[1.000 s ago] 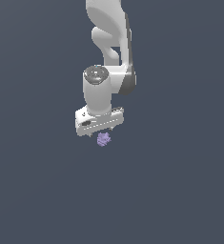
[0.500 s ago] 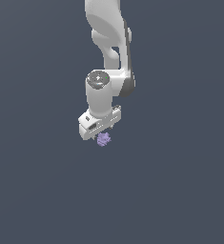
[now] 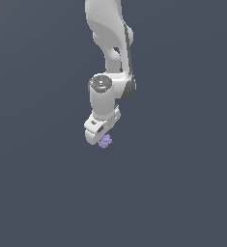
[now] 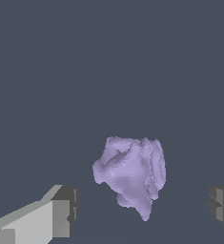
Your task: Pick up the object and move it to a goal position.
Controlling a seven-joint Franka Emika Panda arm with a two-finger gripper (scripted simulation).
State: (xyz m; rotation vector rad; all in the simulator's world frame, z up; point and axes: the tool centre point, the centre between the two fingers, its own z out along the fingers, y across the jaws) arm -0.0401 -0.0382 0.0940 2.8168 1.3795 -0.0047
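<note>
the hand [image 4: 142, 209] sits spread around the purple object [image 4: 130, 174], not touching.

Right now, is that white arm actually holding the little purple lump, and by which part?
Nothing is held. The end effector is open, its fingers standing apart on either side of the purple lump without touching it.

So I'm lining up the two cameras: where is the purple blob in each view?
Exterior view: the purple blob sits just below the white gripper, near picture centre.
Wrist view: the blob fills the middle, between the two fingertips.
Shared landmark: the gripper's fingers.
</note>
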